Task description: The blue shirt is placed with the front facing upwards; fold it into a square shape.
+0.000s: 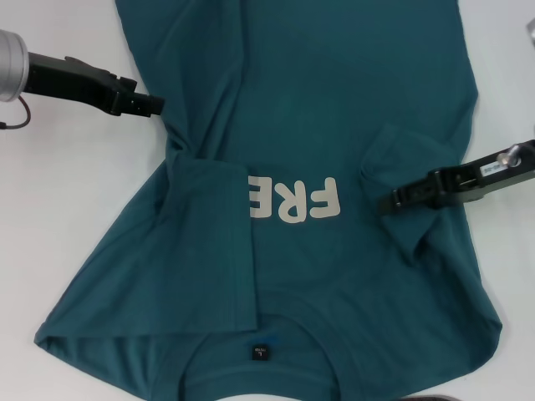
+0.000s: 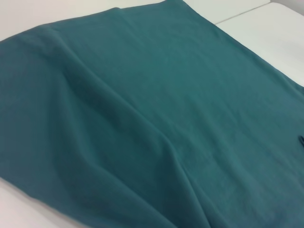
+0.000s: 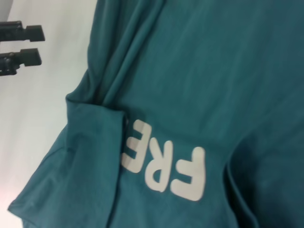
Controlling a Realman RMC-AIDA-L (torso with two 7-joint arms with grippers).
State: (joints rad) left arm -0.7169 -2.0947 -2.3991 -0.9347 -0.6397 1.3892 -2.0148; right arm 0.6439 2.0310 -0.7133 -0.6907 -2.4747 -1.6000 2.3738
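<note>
Blue shirt (image 1: 334,100): soft matt knit cloth, creased into loose ridges. Lettering (image 1: 294,199) on chest: smooth off-white print, slightly glossier than the cloth. Collar label (image 1: 257,352): small dark woven patch. Tabletop (image 1: 58,167): smooth matt white. Left end effector (image 1: 155,106) and right end effector (image 1: 393,200): matt black plastic; left arm's wrist section (image 1: 12,65) brushed silver metal.

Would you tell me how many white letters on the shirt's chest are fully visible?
2: F and R across the blue shirt. An E is partly hidden under the folded sleeve.
</note>
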